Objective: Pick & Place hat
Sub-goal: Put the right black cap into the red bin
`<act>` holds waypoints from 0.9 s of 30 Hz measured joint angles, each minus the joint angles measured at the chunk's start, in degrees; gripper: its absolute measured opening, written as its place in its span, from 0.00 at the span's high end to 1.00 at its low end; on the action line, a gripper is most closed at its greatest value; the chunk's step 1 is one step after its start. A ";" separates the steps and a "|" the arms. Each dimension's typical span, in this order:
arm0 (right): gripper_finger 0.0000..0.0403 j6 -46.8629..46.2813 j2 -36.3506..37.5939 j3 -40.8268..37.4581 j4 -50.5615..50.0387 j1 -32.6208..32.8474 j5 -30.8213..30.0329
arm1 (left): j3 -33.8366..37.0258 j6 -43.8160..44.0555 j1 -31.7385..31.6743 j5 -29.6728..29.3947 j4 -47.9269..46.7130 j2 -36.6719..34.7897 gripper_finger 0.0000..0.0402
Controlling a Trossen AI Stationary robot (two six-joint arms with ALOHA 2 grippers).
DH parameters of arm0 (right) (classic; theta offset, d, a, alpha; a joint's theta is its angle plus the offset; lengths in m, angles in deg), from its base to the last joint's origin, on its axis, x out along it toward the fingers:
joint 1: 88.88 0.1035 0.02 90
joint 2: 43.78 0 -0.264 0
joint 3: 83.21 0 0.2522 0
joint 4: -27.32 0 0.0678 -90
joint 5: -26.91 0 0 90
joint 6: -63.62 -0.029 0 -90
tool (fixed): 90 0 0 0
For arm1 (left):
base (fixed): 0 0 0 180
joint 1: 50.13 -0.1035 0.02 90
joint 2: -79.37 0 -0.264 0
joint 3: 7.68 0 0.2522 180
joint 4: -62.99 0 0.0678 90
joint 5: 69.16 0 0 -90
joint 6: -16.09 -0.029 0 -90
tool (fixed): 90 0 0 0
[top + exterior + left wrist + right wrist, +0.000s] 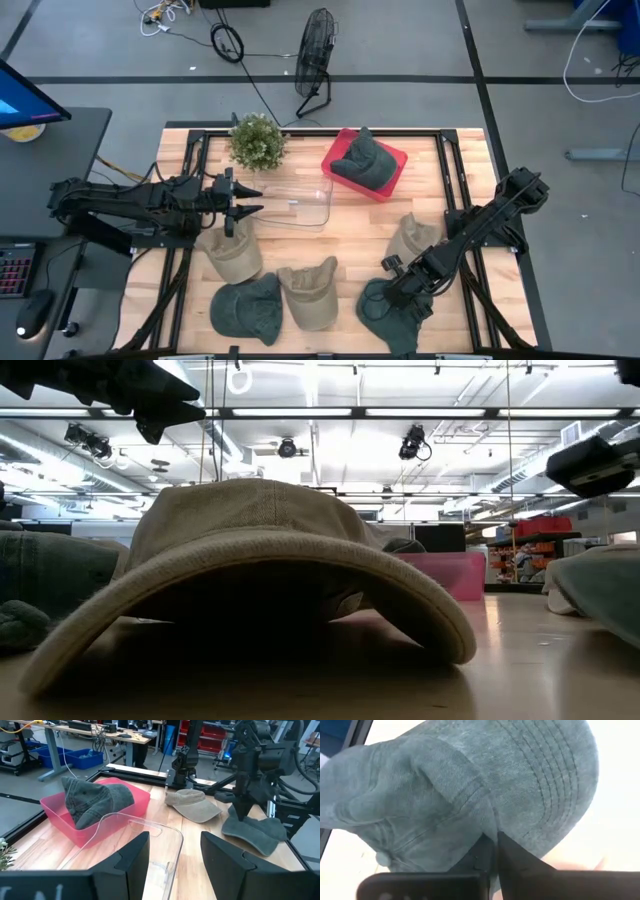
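Observation:
A dark green hat [388, 318] lies near the table's near right corner, also visible in the left wrist view [256, 833]. My right gripper [393, 291] stands on it, shut on its fabric [495, 837]. Another green hat [362, 160] sits inside the red bin [396, 180] at the far side. My left gripper [248, 201] hovers open at the left end of a clear plastic bin [305, 204], touching nothing [172, 855]. Tan hats [235, 255] [310, 290] [413, 240] and a third green hat [250, 308] rest on the wood. My right gripper pinches the green hat where the stitched brim meets the crown [490, 822], the fabric caught between the two shut fingers [512, 857]. The fingers come from above, pointing down [244, 812]. The hat seems to lie flat on the table, brim [247, 839] spread beneath the gripper.
A potted plant [256, 140] stands at the far left, next to the clear bin. A tan hat [290, 560] fills the low view close to the camera. Black frame rails [180, 260] run along the table's left and right sides. Bare wood [350, 235] shows between the bins and hats.

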 joint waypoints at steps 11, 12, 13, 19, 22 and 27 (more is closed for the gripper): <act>0.99 12.04 9.80 6.56 -13.84 -6.05 -7.87 | 0.00 -4.69 0.01 -0.02 -0.36 0.00 0.55; 0.99 13.44 11.01 7.10 -15.37 -6.95 -9.24 | 0.00 -4.87 0.00 -0.01 -0.36 0.00 0.55; 0.99 14.85 12.23 7.54 -16.83 -7.90 -10.60 | 0.00 -4.90 0.02 -0.01 -0.36 0.01 0.55; 0.99 27.09 18.86 7.87 -20.68 -15.70 -19.00 | 0.00 -4.92 0.02 0.00 -0.36 0.00 0.55; 0.99 36.78 20.78 7.87 -21.22 -20.81 -24.12 | 0.00 -4.94 0.01 0.00 -0.34 0.01 0.55; 0.99 51.13 21.21 7.89 -19.70 -32.44 -30.79 | 0.00 -4.54 0.02 0.00 0.04 0.02 0.55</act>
